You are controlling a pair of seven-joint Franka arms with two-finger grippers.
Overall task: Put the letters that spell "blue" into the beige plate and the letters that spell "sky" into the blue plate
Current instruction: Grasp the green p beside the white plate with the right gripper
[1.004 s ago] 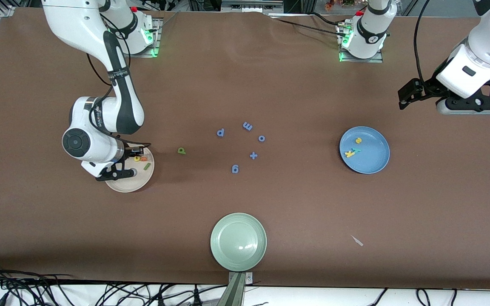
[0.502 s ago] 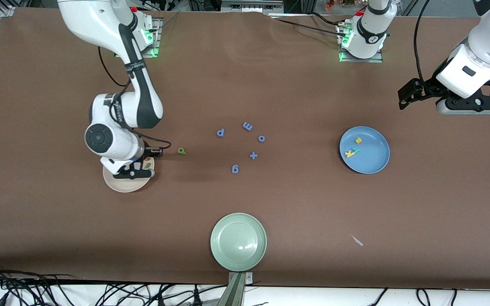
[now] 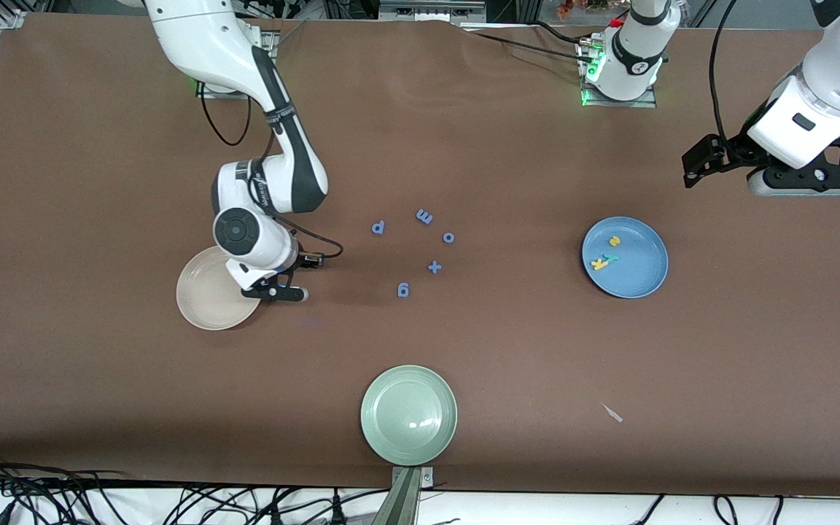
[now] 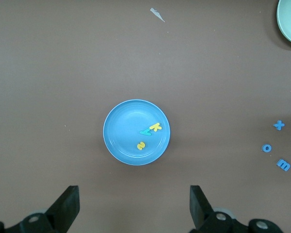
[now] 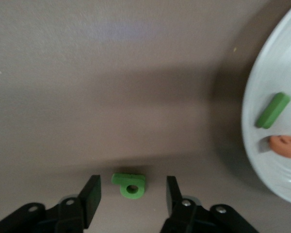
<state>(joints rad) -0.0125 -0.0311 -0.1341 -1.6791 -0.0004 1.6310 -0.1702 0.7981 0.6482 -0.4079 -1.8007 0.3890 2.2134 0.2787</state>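
My right gripper (image 5: 132,181) is open, low over the brown table just beside the beige plate (image 3: 200,295). A green "b" (image 5: 130,185) lies flat on the table between its fingers, touching neither. In the right wrist view a dark green bar (image 5: 273,110) and an orange "e" (image 5: 285,146) lie in the beige plate (image 5: 262,160). In the front view the right arm hides the "b" and those letters. The blue plate (image 3: 642,281) holds a yellow "s" (image 3: 615,240), a yellow "k" (image 3: 599,263) and a teal "y" (image 3: 610,258). My left gripper (image 4: 134,208) waits open and empty, high up beside the blue plate (image 4: 117,145).
Several all-blue letters (image 3: 434,267) are scattered on the table's middle, between the two plates. A pale green plate (image 3: 376,423) sits near the table's front edge. A small white scrap (image 3: 612,413) lies nearer to the front camera than the blue plate.
The right arm has swung from over the beige plate toward the table's middle, coming down around the green "b", and its fingers have spread wider. The left arm has not moved.
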